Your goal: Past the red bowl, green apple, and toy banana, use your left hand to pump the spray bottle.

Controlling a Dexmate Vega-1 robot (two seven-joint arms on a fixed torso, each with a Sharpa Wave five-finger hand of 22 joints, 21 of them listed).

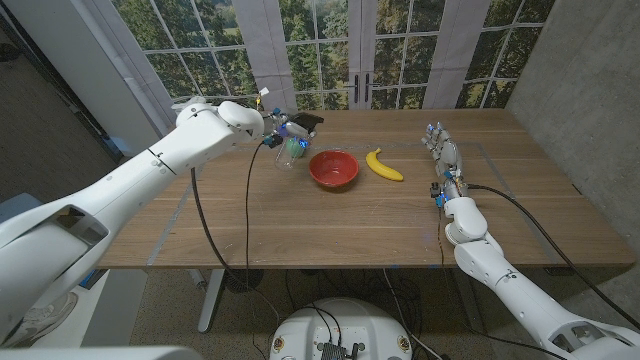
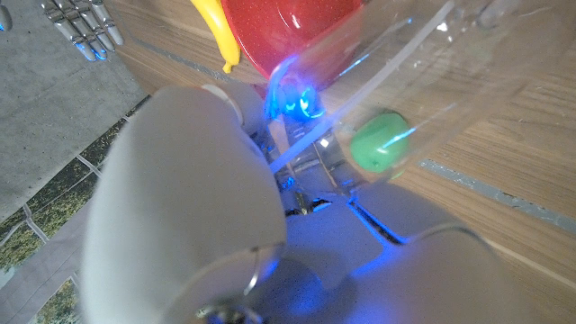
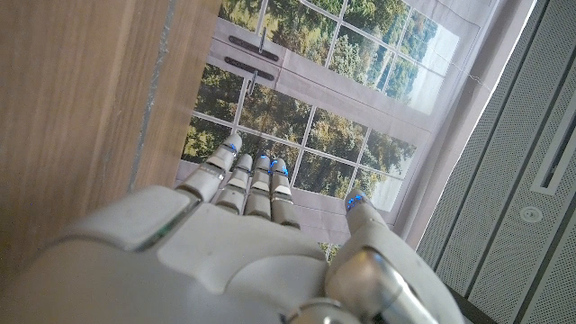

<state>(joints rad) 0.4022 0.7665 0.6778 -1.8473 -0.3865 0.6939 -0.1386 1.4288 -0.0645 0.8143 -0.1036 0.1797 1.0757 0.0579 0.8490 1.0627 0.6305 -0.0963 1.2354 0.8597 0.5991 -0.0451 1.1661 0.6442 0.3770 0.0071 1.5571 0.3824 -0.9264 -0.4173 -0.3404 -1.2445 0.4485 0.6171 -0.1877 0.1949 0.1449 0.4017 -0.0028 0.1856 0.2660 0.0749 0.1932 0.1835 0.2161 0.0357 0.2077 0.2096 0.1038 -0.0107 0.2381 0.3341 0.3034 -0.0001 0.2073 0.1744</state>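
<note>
Just to the left of the glossy red round bowl (image 1: 333, 168), the clear plastic spray bottle (image 1: 290, 150) stands on the wooden table (image 1: 350, 225), and the robot's white left hand (image 1: 281, 129) is up against its top, fingers lit blue around the head of the bottle. From the head view the fingers seem wrapped on the bottle's upper part, though how firmly they clamp it cannot be told. In the left wrist view the bottle's transparent wall (image 2: 432, 81) sits right in front of the hand's white back (image 2: 180, 216), with a small green rounded piece (image 2: 378, 148) showing through the plastic and a thin clear tube crossing it; the red bowl (image 2: 288, 31) lies just beyond the bottle. A yellow toy banana (image 1: 383, 166) lies just to the right of the bowl, apart from it. Well to the right of the bowl, the right hand (image 1: 441, 150) rests near the table's right side, its fingers (image 3: 247, 184) straight and close together, holding nothing.
</note>
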